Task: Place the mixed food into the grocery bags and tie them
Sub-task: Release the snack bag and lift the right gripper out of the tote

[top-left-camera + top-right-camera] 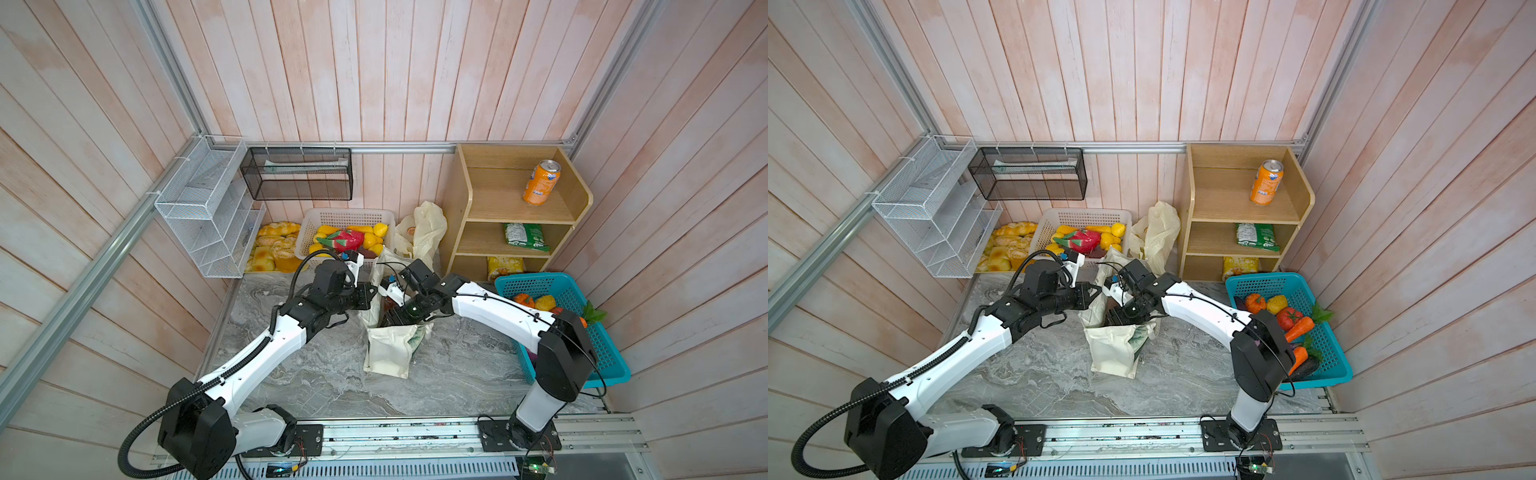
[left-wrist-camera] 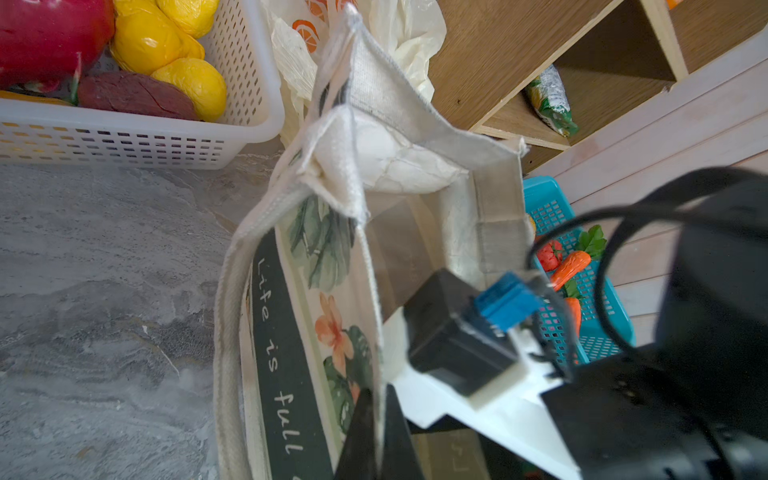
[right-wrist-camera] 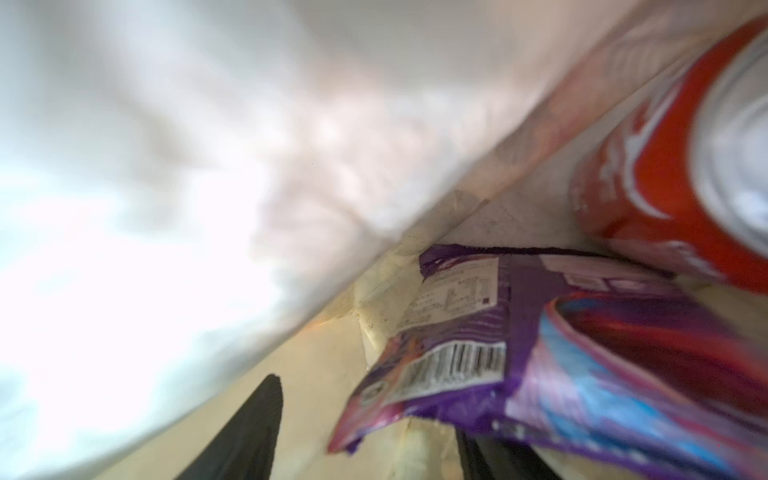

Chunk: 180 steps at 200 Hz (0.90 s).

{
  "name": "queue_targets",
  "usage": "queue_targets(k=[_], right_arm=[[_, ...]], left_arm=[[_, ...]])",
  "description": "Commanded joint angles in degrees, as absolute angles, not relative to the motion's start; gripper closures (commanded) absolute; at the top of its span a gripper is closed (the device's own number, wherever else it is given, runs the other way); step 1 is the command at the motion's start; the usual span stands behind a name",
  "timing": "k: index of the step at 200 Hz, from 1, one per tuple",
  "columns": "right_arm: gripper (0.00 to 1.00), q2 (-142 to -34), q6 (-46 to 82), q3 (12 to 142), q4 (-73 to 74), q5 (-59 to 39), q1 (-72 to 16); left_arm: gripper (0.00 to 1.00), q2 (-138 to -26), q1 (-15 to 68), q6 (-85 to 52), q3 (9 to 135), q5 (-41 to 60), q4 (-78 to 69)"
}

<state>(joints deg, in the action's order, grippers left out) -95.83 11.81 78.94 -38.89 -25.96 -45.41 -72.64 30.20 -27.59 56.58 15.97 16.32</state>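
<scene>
The cream cloth tote [image 1: 390, 349] [image 1: 1113, 353] stands mid-table with its mouth up. My left gripper [image 2: 376, 415] [image 1: 376, 291] is shut on the tote's upper edge [image 2: 374, 291] and holds that wall up. My right gripper [image 3: 370, 415] [image 1: 388, 320] reaches down inside the tote, its fingers [image 3: 249, 424] wide apart. A purple snack packet [image 3: 540, 353] lies loose across them, beside a red soda can [image 3: 665, 166] on the tote's floor. The pale plastic bag [image 1: 424, 232] [image 2: 407, 37] slumps behind the tote. Orange carrots [image 1: 1300, 328] [image 2: 571, 266] lie in the blue basket [image 1: 1341, 365].
A wooden shelf [image 1: 457, 208] at the back right holds an orange can [image 1: 540, 183] and a green packet [image 1: 525, 237]. A white basket [image 1: 345, 218] of toy fruit and bread rolls [image 1: 270, 249] sit at the back left, under wire racks [image 1: 208, 208].
</scene>
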Motion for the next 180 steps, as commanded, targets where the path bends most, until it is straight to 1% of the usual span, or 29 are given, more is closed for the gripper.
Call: queue_targets(k=[1,19,49,73,88,112,139,147,151,155,161,164,174,180], right_arm=[[0.31,-89.4,10.8,84.0,-43.6,-22.3,-45.4],[0.30,-84.5,11.9,85.2,-44.6,-19.5,-44.7],[0.28,-75.7,15.7,83.1,-42.9,-13.3,-42.6],[0.26,-68.9,21.4,76.3,-38.8,-9.4,-39.4],[0.24,-65.5,24.8,71.0,-35.3,-8.8,-37.7],[0.24,-63.9,28.0,65.4,-31.0,-9.8,-36.0],[0.25,-66.3,28.4,62.2,-28.1,-11.2,-35.3],[0.31,-67.4,28.3,61.8,-27.2,-12.3,-35.1],[0.36,-67.9,28.2,61.6,-26.7,-13.0,-35.0],[0.46,-68.4,28.1,61.4,-26.4,-13.7,-35.0],[0.64,-69.2,28.1,61.6,-25.9,-14.5,-35.0],[0.70,-69.5,28.0,61.7,-25.7,-14.9,-35.0],[1.00,-70.5,28.0,62.4,-25.2,-16.4,-35.0],[1.00,-71.1,28.2,63.0,-25.0,-17.5,-35.2]], left_arm=[[1.00,-72.2,30.3,-26.5,57.6,15.2,17.0],[1.00,-72.2,30.3,-26.4,57.3,15.1,17.1],[1.00,-72.0,30.3,-26.4,56.9,15.2,17.0],[1.00,-72.0,30.4,-26.4,56.9,15.1,16.9],[1.00,-72.0,30.3,-26.4,56.9,15.1,16.7],[1.00,-72.3,30.3,-26.4,57.1,15.3,16.7],[1.00,-72.5,30.3,-26.3,57.2,15.4,16.8],[1.00,-72.5,30.3,-26.3,57.2,15.5,16.8],[1.00,-72.5,30.3,-26.3,57.2,15.4,16.8],[1.00,-72.5,30.3,-26.2,57.3,15.5,16.9],[1.00,-72.5,30.2,-26.1,57.3,15.2,17.1],[1.00,-72.3,30.2,-26.1,57.4,15.0,17.3],[1.00,-71.8,29.6,-25.8,57.8,13.3,18.5],[1.00,-71.1,29.0,-25.7,58.0,12.4,19.2]])
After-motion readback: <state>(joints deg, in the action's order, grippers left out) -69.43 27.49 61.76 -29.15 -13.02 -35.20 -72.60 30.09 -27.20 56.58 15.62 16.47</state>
